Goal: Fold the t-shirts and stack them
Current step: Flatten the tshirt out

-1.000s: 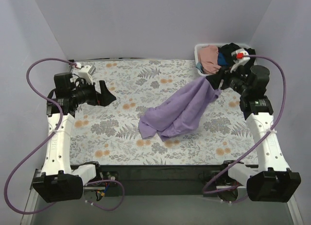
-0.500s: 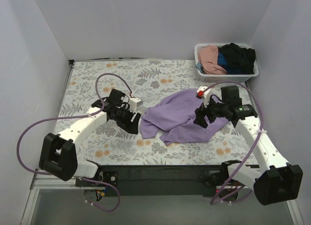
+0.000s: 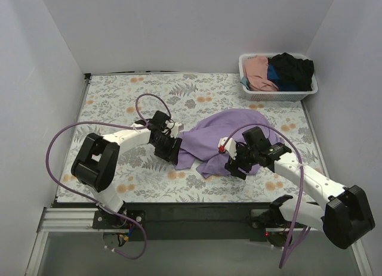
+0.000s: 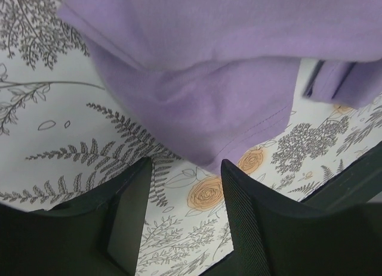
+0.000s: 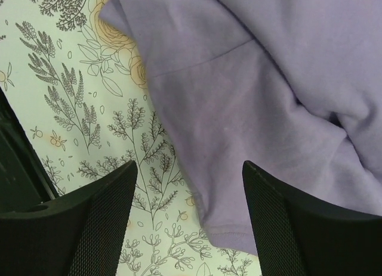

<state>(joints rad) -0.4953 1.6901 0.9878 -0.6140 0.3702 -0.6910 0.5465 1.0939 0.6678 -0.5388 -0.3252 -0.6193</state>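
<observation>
Near the middle of the desk, a little right of centre, you have the purple shirt lying rumpled in a loose heap, one arm at each side of its near edge. Your left fingers sit low at the shirt's left corner. In the left wrist view they are spread apart with nothing between them but printed desk, and the shirt's stitched hem lies just ahead of their tips. Your right fingers are at the near right edge, also spread wide and gripping nothing. In the right wrist view a hemmed corner of the shirt lies on the desk in the gap between them, closer to the right-hand finger. You cannot tell from these views whether either finger touches the cloth. At the far right corner the white basket holds the pink shirt, black shirt and blue shirt, just beyond the purple one.
</observation>
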